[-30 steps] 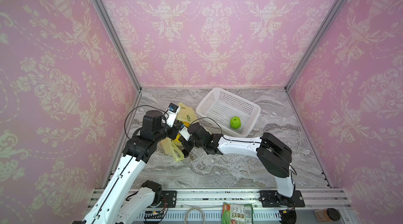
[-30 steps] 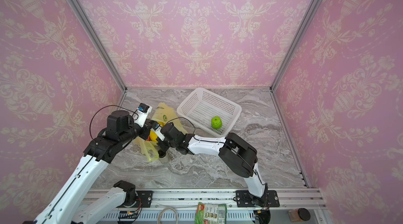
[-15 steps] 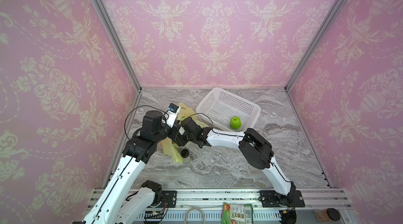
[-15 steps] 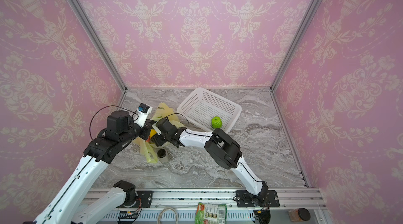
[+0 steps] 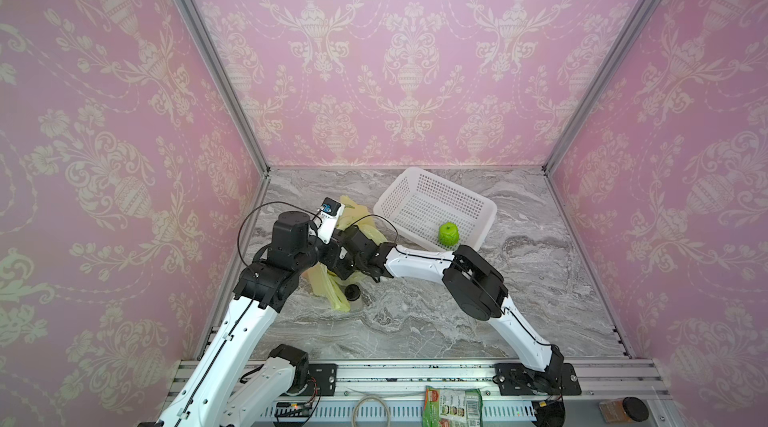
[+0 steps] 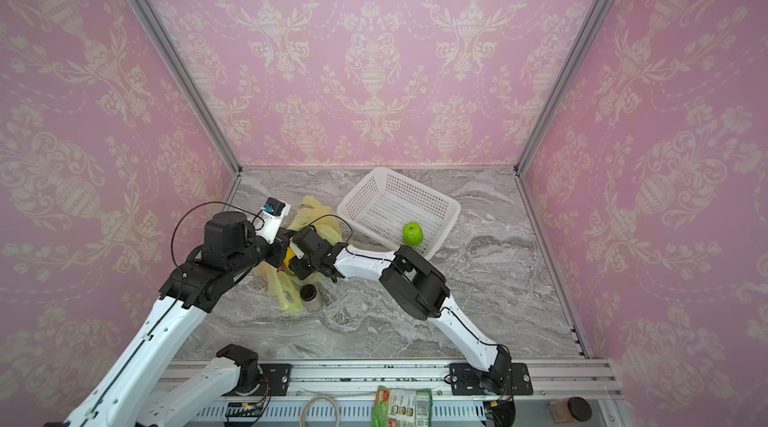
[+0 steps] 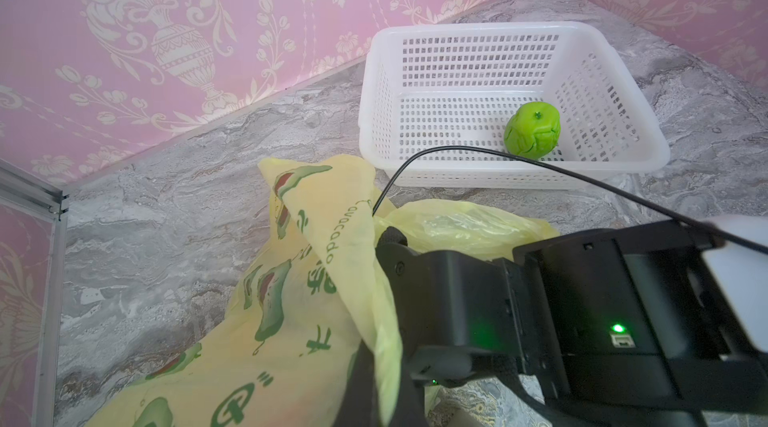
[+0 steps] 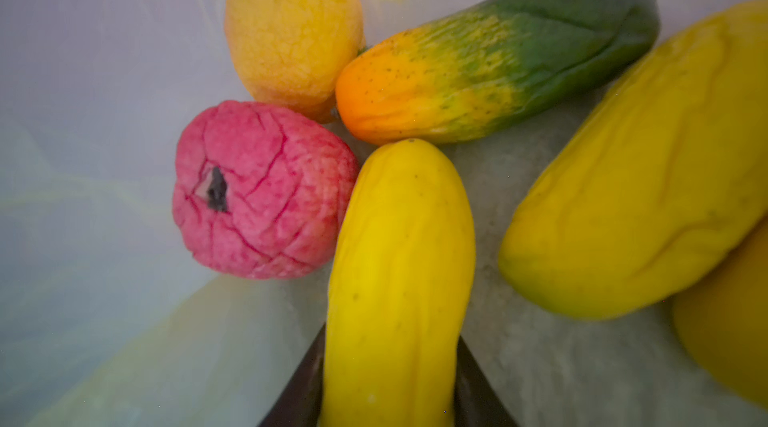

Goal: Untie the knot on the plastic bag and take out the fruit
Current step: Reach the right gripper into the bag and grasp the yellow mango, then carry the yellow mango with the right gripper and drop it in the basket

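Note:
The yellow-green plastic bag lies at the left of the marble table, under both wrists. My left gripper is shut on a fold of the plastic bag and holds it up. My right gripper is inside the bag, its dark fingers closing on either side of a yellow oblong fruit. Around it lie a pink-red round fruit, an orange one, a green-orange one and a larger yellow one. A green apple sits in the basket. The knot is hidden.
The white perforated basket stands behind and to the right of the bag. A small dark-lidded jar stands against the bag's near side. A green snack packet and a brown jar rest on the front rail.
My right gripper has moved left into the bag, widened its jaws, and is now closing them around the yellow oblong fruit. The left arm has kept still, holding the bag.

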You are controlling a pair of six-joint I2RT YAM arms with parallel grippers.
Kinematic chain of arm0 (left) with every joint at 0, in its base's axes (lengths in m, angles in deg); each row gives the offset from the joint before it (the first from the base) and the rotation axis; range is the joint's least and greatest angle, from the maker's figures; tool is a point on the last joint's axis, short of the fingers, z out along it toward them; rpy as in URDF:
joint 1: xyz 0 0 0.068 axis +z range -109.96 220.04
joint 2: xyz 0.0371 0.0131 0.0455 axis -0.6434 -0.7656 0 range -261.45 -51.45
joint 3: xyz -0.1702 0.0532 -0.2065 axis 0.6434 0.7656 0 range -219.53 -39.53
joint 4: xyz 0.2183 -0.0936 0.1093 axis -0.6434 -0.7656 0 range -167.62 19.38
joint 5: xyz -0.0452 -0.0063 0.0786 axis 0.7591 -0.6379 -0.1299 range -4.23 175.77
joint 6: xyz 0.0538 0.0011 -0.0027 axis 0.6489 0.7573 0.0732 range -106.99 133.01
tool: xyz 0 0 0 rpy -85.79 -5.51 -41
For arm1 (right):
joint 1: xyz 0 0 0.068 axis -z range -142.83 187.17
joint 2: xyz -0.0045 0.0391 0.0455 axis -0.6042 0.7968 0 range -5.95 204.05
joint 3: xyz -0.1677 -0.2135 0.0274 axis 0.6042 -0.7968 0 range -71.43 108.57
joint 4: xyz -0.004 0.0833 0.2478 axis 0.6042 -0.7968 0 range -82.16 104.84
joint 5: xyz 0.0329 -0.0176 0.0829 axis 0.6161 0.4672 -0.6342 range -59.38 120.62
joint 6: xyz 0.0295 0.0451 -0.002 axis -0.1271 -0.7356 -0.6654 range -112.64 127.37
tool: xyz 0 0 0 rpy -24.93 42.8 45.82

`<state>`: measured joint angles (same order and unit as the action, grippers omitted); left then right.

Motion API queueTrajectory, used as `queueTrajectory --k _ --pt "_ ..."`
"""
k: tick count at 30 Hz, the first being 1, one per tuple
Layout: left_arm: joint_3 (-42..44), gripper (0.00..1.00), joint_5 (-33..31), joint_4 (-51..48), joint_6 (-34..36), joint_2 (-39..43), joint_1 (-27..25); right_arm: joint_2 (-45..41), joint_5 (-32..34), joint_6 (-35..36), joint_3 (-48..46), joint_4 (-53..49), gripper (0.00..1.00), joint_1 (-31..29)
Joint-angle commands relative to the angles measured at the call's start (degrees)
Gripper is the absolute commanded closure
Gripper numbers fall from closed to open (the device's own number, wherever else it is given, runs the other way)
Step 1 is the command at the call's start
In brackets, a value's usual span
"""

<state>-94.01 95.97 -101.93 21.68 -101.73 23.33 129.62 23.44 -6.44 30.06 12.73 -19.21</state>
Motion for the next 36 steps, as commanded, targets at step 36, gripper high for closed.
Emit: queueTrajectory --k 36 --pt "-0.10 1.00 1.90 -1.17 -2.34 -3.42 1.24 -65.04 20.30 -2.47 -66.97 36.45 0.98 13.60"
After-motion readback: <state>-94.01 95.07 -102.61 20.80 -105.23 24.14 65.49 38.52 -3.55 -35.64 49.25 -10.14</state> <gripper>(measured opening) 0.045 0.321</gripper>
